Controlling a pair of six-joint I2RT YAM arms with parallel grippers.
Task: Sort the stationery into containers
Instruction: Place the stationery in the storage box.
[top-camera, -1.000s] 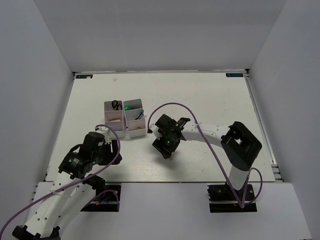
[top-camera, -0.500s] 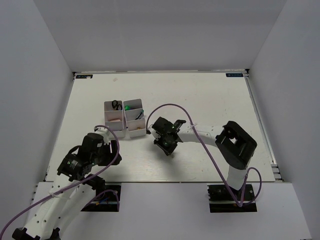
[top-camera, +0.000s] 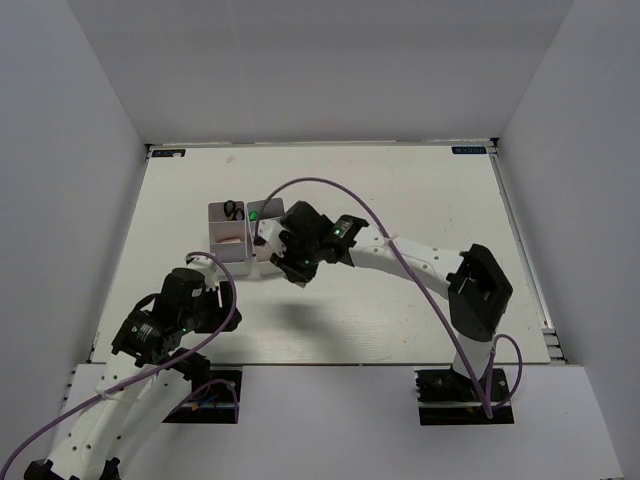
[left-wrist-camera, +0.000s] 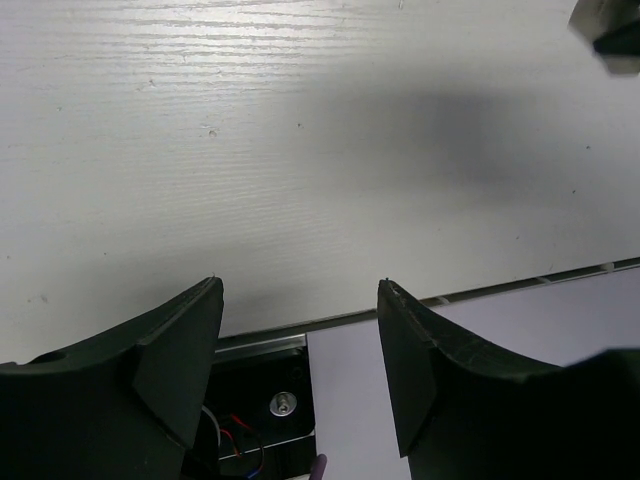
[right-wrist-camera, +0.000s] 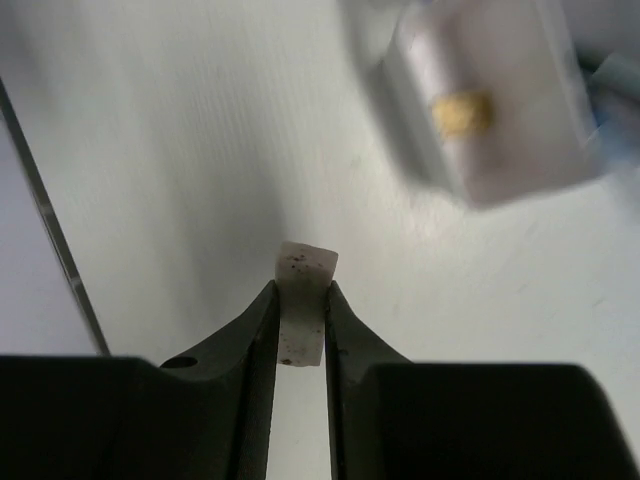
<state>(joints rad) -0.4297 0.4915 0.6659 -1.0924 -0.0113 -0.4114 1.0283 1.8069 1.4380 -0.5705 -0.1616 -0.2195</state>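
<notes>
Two pale compartment trays stand side by side, the left one (top-camera: 228, 238) and the right one (top-camera: 266, 212). Black scissors (top-camera: 232, 210) and a green-capped marker (top-camera: 254, 214) stand in their far compartments. My right gripper (top-camera: 296, 276) hangs over the near right corner of the right tray and hides part of it. In the right wrist view this gripper (right-wrist-camera: 300, 290) is shut on a small whitish speckled eraser (right-wrist-camera: 306, 264), held above the table. The tray (right-wrist-camera: 520, 160) is blurred at the upper right, with a beige eraser (right-wrist-camera: 462, 113) in one compartment. My left gripper (left-wrist-camera: 300, 290) is open and empty.
The left gripper (top-camera: 212, 300) hovers above the table's near edge (left-wrist-camera: 450, 297), beyond its own base plate. A purple cable (top-camera: 330, 185) arcs above the right arm. White walls close in the table on three sides.
My right gripper has moved left and away from me with the eraser, from the middle of the table to the right tray. The left arm has barely moved.
</notes>
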